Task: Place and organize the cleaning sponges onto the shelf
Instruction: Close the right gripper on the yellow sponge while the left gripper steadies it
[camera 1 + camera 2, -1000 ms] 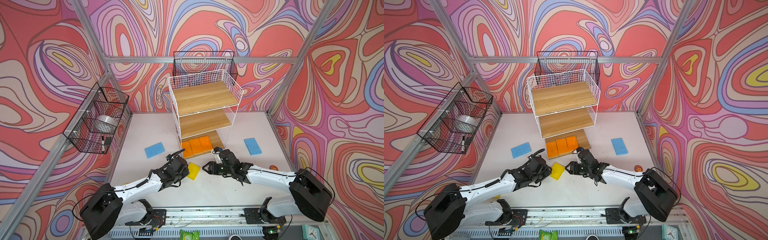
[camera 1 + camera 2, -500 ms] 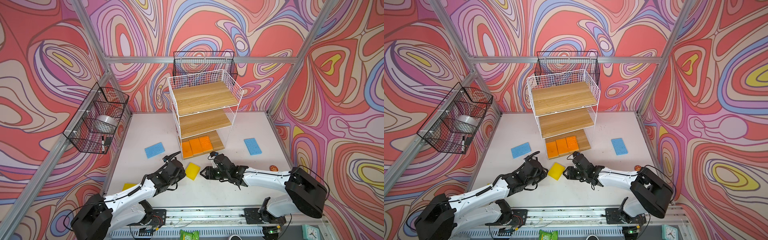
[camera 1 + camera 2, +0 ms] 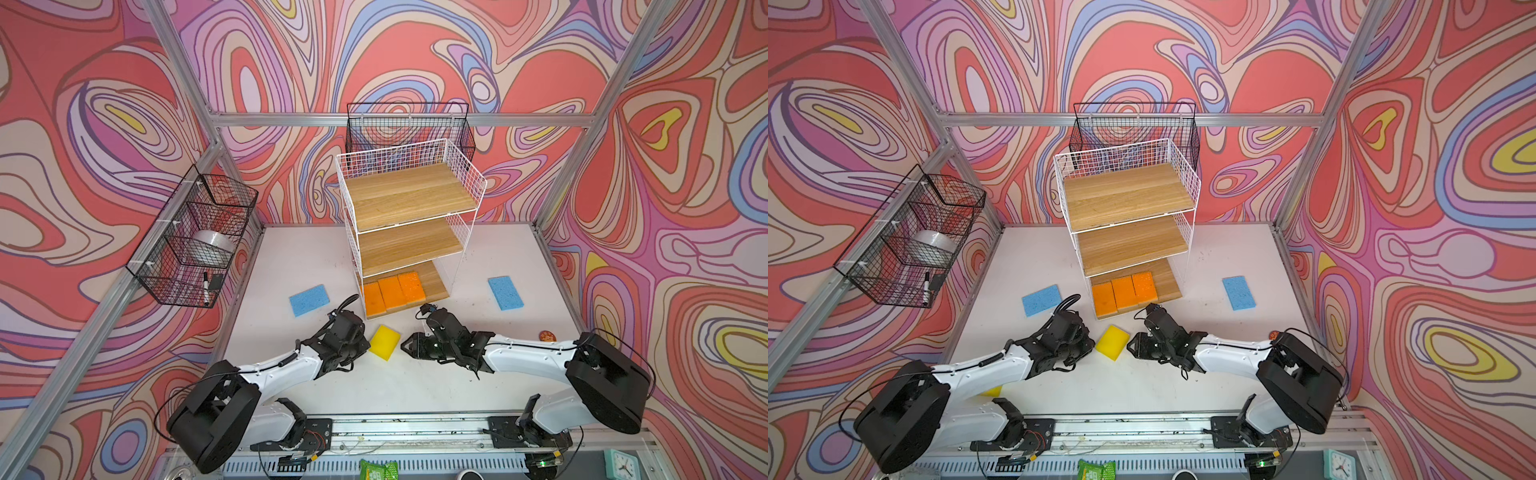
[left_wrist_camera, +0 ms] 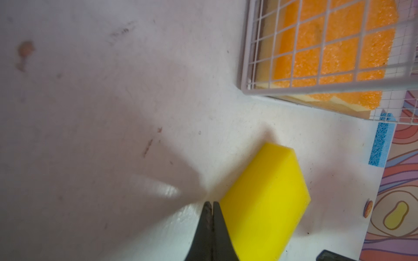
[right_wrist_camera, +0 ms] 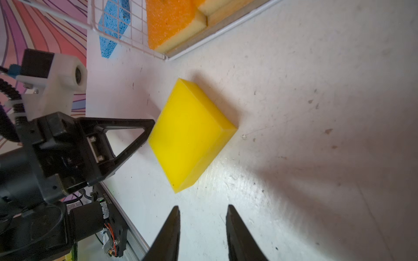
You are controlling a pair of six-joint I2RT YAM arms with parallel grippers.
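A thick yellow sponge (image 3: 384, 342) (image 3: 1112, 342) lies flat on the white table in front of the shelf (image 3: 409, 195) (image 3: 1125, 195). My left gripper (image 3: 365, 345) (image 4: 212, 204) is shut and empty, its tip against the sponge's (image 4: 264, 203) left side. My right gripper (image 3: 403, 344) (image 5: 202, 209) stands slightly open just right of the sponge (image 5: 192, 135), touching nothing. Three orange sponges (image 3: 392, 293) (image 3: 1124, 293) sit in a row on the bottom board. Two blue sponges (image 3: 309, 300) (image 3: 505, 293) lie on the table either side of the shelf. Another yellow sponge (image 3: 992, 390) peeks out under my left arm.
A black wire basket (image 3: 195, 245) with a tape roll and a marker hangs on the left wall. Another black basket (image 3: 409, 124) hangs behind the shelf top. A small round orange thing (image 3: 546, 336) lies near the right wall.
My left gripper has shut beside the yellow sponge. My right gripper has narrowed and sunk a little. The sponge has not moved.
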